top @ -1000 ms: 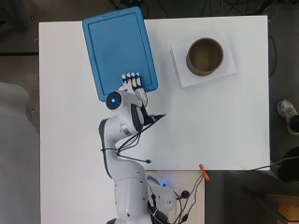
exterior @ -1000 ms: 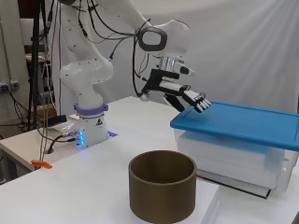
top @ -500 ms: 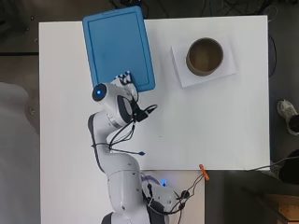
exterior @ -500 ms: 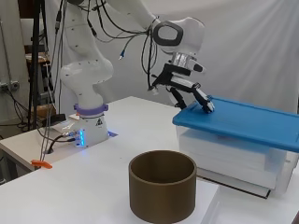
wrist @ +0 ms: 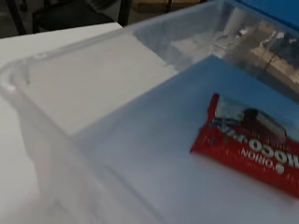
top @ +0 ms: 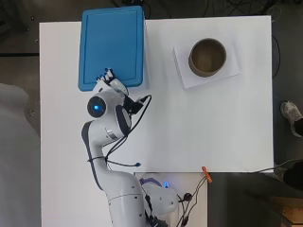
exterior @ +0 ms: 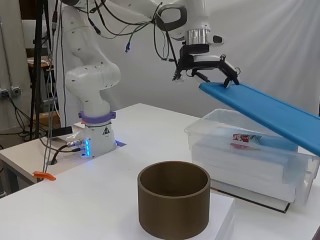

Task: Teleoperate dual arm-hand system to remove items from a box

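Note:
A blue lid [top: 112, 45] [exterior: 265, 107] hangs tilted over the clear plastic box [exterior: 210, 132], its arm-side edge raised high and its far end low. My hand [top: 110, 80] [exterior: 206, 64] is at that raised edge, with fingers curled round it. The opened box holds a red snack packet [wrist: 247, 144] [exterior: 245, 139] lying flat on a white block inside it. In the overhead view the lid hides the box.
A brown round container [top: 207, 56] [exterior: 173, 205] stands on a white sheet [top: 187, 78] at the back right. A small orange object [top: 206, 174] [exterior: 44, 175] lies by the table's edge near the arm's base [exterior: 95, 142].
The hand has gone from resting on the closed lid to gripping its near edge. That edge has risen, the box now stands open, and hand and lid have shifted left overhead.

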Robot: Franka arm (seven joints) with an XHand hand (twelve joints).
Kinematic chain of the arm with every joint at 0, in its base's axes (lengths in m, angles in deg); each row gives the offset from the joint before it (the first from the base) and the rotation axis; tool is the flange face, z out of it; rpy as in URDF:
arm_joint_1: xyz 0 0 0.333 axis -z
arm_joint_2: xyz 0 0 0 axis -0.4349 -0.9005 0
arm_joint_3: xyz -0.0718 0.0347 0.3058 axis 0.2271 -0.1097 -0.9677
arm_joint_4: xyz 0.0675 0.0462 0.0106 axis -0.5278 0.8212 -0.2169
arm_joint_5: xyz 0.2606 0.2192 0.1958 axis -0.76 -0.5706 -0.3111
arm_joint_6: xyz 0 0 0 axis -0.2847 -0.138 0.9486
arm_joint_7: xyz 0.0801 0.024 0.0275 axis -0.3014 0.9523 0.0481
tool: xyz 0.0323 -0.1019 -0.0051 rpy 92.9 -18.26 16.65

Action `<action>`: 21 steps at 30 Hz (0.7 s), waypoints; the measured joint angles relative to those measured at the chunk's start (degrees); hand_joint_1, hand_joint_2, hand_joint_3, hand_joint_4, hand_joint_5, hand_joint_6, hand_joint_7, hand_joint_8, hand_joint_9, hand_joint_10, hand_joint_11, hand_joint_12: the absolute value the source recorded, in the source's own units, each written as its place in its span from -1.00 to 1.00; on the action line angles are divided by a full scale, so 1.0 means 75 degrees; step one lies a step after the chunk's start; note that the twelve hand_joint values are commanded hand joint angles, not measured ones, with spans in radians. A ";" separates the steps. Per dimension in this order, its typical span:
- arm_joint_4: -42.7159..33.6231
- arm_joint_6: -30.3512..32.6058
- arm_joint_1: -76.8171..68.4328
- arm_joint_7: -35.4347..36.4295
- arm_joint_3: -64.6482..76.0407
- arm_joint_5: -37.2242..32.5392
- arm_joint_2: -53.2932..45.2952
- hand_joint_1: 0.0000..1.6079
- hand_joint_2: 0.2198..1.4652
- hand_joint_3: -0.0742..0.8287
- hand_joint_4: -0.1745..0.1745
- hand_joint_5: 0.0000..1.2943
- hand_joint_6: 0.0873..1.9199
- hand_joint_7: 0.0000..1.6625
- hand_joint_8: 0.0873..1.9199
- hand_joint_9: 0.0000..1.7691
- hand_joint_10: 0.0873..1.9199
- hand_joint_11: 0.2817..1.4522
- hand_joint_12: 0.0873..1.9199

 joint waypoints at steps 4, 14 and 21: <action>-0.1772 0.0098 -0.0078 0.0517 -0.0209 -0.0034 -0.0595 0.65 0.62 -0.83 -1.00 -0.11 0.67 -0.11 0.27 -0.03 0.22 -0.17 -0.87; -0.3599 -0.0258 -0.0471 0.1875 -0.1117 -0.0659 -0.1701 0.65 0.65 -0.84 -0.85 -0.26 0.71 -0.14 0.52 0.01 0.20 -0.40 -0.23; -0.0706 -0.0917 -0.1295 0.2763 -0.1530 -0.2905 0.0233 0.57 0.83 -0.79 -0.70 -0.54 0.96 -0.37 0.82 -0.20 0.62 -0.52 0.04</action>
